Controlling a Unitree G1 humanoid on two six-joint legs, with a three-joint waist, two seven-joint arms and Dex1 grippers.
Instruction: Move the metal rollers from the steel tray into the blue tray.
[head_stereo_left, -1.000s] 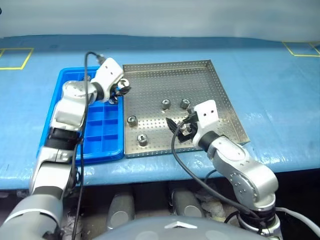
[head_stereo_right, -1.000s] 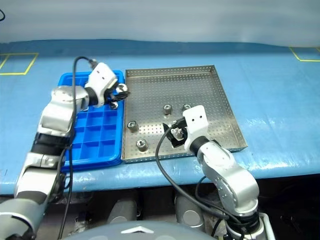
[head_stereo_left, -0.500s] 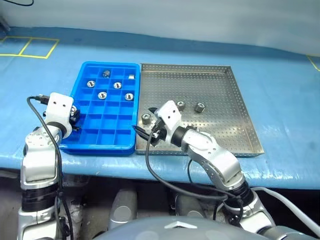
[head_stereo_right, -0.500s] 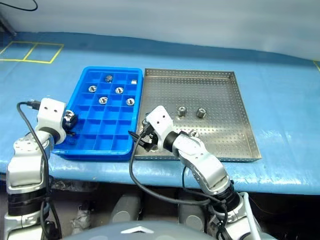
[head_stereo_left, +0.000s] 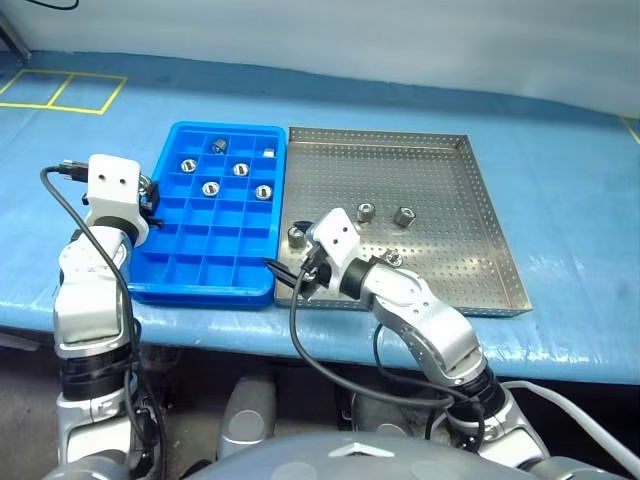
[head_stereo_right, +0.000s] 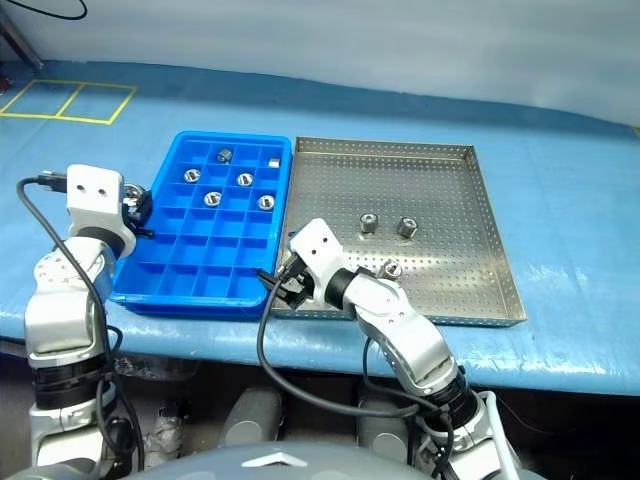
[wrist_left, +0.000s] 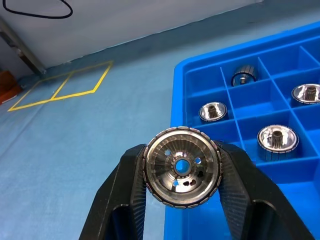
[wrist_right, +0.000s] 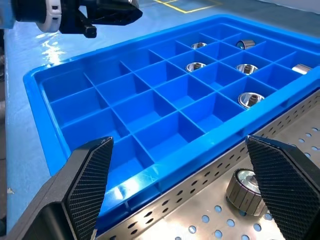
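My left gripper (head_stereo_left: 148, 196) hangs at the left rim of the blue tray (head_stereo_left: 166, 266), shut on a metal roller (wrist_left: 182, 173) whose round face shows between the fingers. Several rollers lie in the blue tray's far cells, among them one at mid-tray (head_stereo_left: 210, 188) and one (wrist_right: 195, 66) in the right wrist view. The steel tray (head_stereo_left: 470, 185) holds several loose rollers, such as two side by side (head_stereo_left: 366, 212) (head_stereo_left: 404, 216). My right gripper (head_stereo_left: 298, 276) is open over the steel tray's front left corner, with one roller (wrist_right: 243, 186) just past its fingers and nothing between them.
Both trays sit side by side on a blue-covered table (head_stereo_left: 560, 180). Yellow tape squares (head_stereo_left: 62, 92) mark the cloth at the far left. Black cables (head_stereo_left: 300, 330) trail from both wrists near the table's front edge.
The camera has swung left. My left gripper carried its roller from the blue tray's right rim across to its left rim. My right gripper shifted from the steel tray's front middle to its front left corner.
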